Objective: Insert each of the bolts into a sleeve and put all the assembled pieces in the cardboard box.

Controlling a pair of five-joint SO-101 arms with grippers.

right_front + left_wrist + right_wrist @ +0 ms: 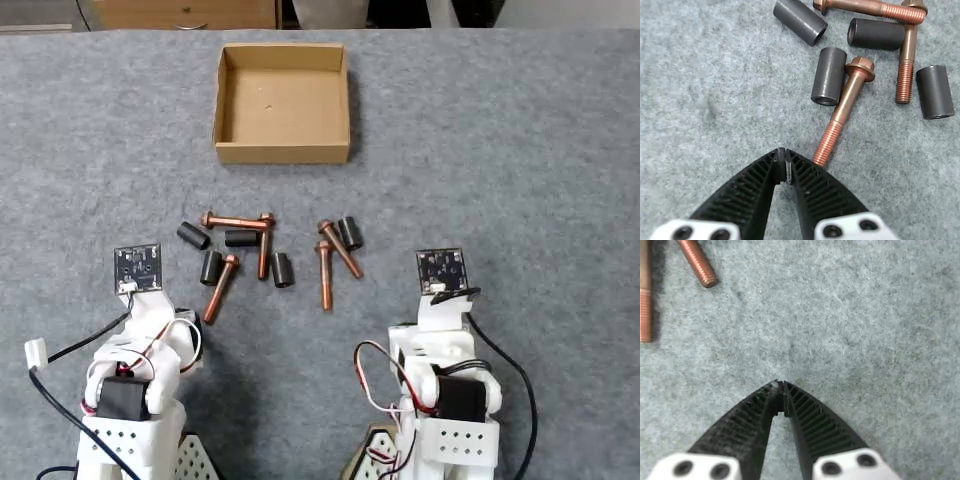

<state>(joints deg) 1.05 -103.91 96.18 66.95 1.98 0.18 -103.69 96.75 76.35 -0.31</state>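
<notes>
High view: cardboard box [283, 153], open top, far centre of the grey felt table [520, 150]. Five copper bolts [221, 288] and five black sleeves [282, 270] lie loose and unassembled between the box and the arms.

Left wrist view: left gripper [784, 161], jaws together, gripping nothing. One bolt's threaded tip lies just right of it, with a sleeve beside that bolt.

Right wrist view: right gripper [781, 390], jaws together, gripping nothing. Two threaded bolt ends lie apart to its far left.

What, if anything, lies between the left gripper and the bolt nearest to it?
Nothing visible does. The left gripper, shut, sits just short of the nearest bolt at its threaded end, with bare grey mat between them. A sleeve lies alongside that bolt's head end, off the path.
</notes>
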